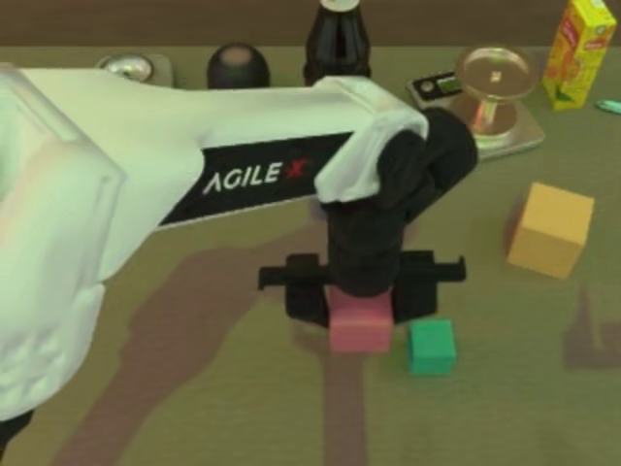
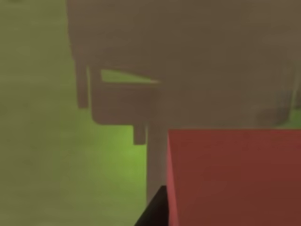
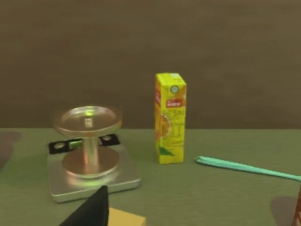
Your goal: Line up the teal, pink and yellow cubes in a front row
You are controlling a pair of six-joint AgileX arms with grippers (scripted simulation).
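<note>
Cubes look light, stiff and matte, so I'd pinch flat opposite faces: pink cube (image 1: 360, 323) sits just left of teal cube (image 1: 431, 347), under my left gripper (image 1: 360, 291), whose finger state I cannot tell.

So the left arm (image 1: 194, 165) stretches in from the left side across the middle of the worktop (image 1: 194, 408), with AGILEX printed along it. Its end effector (image 1: 361, 309) points straight down over the pink cube (image 1: 360, 325), black crossbar spread out both sides, and the cube's top is partly hidden underneath, so can't really tell if it's gripped. The small teal cube (image 1: 431, 347) sits just right of the pink one. The big yellow cube (image 1: 551, 229) is well off to the right, further back. Along the back edge: a dark bottle (image 1: 338, 39), a black dome thing (image 1: 238, 66), a metal scale (image 1: 490, 97) and a yellow juice carton (image 1: 578, 50).
</note>
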